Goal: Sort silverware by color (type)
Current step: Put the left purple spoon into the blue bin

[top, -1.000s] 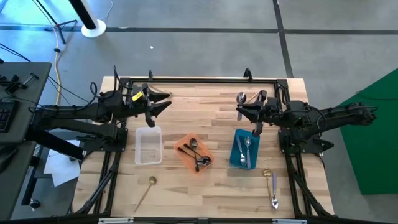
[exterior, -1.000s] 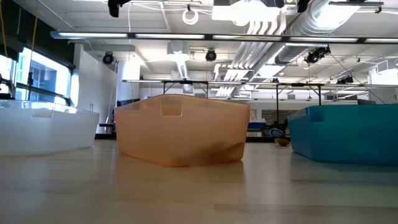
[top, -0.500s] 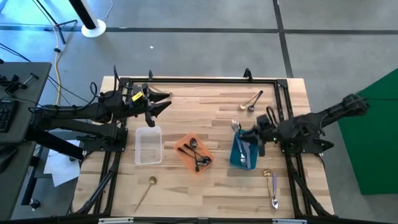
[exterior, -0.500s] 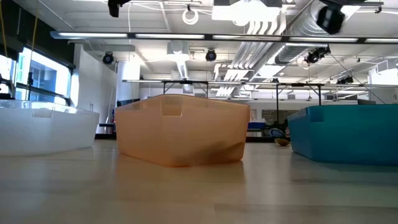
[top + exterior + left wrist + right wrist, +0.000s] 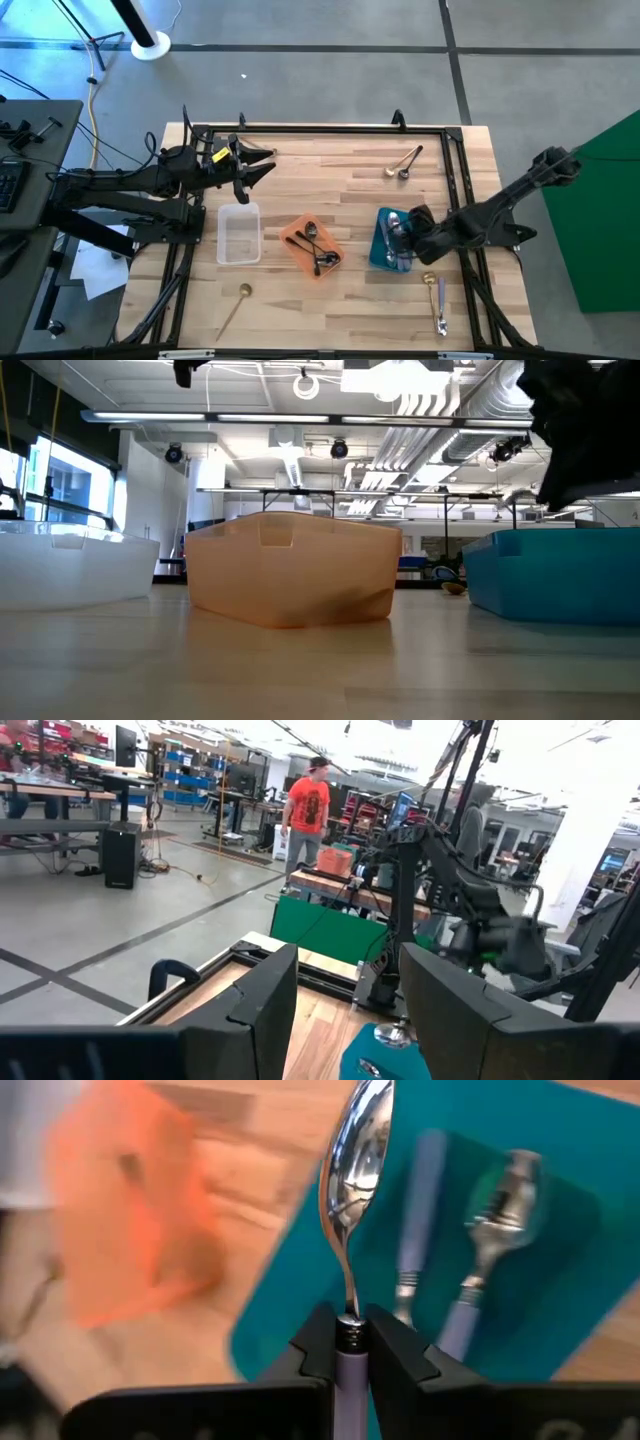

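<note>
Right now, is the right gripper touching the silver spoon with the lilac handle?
Touching. In the right wrist view the right gripper is shut on the silver spoon, its fingers pressed against the lilac handle, above the blue tray.

My arms are dark, jointed tubes with black cables looped along them. My left gripper (image 5: 262, 163) has a yellow tag at its nine o'clock side. My right gripper (image 5: 349, 1342) has two black, wedge-shaped fingers (image 5: 395, 1355) on a flat black bar.
</note>
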Motion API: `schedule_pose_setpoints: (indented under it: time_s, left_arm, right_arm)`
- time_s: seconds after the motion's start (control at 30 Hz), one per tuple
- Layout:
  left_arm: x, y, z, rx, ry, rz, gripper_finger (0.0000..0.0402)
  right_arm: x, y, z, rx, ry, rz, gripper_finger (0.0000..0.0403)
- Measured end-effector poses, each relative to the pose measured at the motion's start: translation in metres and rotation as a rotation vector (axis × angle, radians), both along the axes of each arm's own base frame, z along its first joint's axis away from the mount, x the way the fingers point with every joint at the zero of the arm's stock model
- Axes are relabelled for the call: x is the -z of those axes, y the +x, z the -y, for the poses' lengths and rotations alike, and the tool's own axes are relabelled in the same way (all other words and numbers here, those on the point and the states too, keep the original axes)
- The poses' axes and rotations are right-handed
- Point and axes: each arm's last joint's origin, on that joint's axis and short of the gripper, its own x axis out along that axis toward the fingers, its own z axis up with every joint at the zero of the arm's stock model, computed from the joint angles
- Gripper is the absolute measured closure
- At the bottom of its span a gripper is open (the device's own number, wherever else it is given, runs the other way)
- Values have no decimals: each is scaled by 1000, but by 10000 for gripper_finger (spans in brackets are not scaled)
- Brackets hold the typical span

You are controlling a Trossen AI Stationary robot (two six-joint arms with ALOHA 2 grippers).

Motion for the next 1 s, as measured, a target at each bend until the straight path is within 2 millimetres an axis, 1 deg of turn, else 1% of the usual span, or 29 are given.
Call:
schedule_pose_setpoints:
  time_s: [0.1, 0.27, 0.47, 0.57, 0.77, 1.0]
  left_arm:
    - [0, 0, -1, -20, -1, 0, 236]
    - [0, -1, -2, -56, -5, 0, 236]
    - [0, -1, -2, -59, -5, 0, 236]
    - [0, 0, -2, -59, -5, -1, 236]
    - [1, 0, -2, -59, -5, -6, 236]
    - [2, 0, -2, -58, -6, -23, 236]
  right_arm:
    - [7, 3, 2, 60, 13, -42, 382]
    - [9, 10, 6, 91, 47, -43, 382]
    - [10, 16, 16, 77, 103, -94, 382]
    - [14, 20, 20, 66, 101, -117, 382]
    - [24, 31, 25, 68, 82, -147, 382]
    - [42, 37, 25, 85, 59, -239, 382]
